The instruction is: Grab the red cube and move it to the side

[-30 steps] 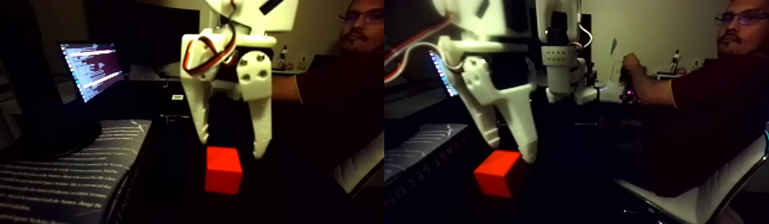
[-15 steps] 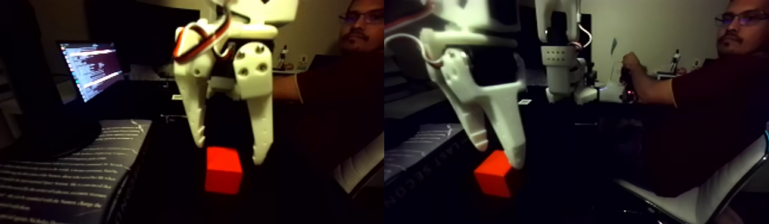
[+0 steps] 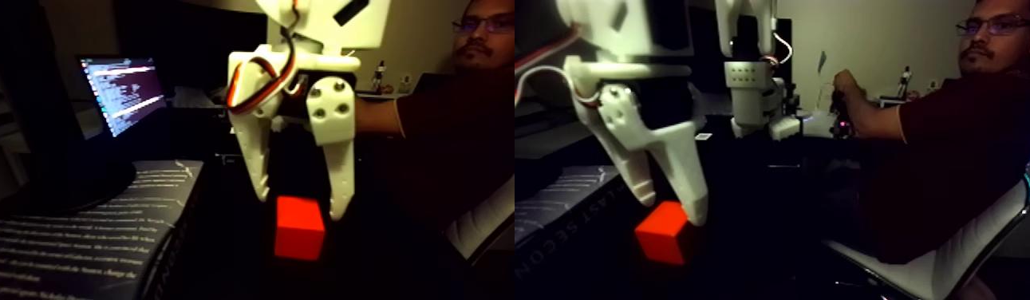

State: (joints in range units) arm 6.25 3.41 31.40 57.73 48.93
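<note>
red-orange and matte, the red cube (image 3: 299,229) is sitting on a dark tabletop, just right of a printed book (image 3: 82,231) in the left half of the fixed view. the white gripper (image 3: 299,199) is hanging over it, its fingers (image 3: 339,179) spread apart, tips level with the cube's top edge and flanking it without clamping. dark open surface is lying to the cube's right. a person (image 3: 960,144) is sitting behind, and a lit laptop screen (image 3: 124,92) is glowing at the back left.
</note>
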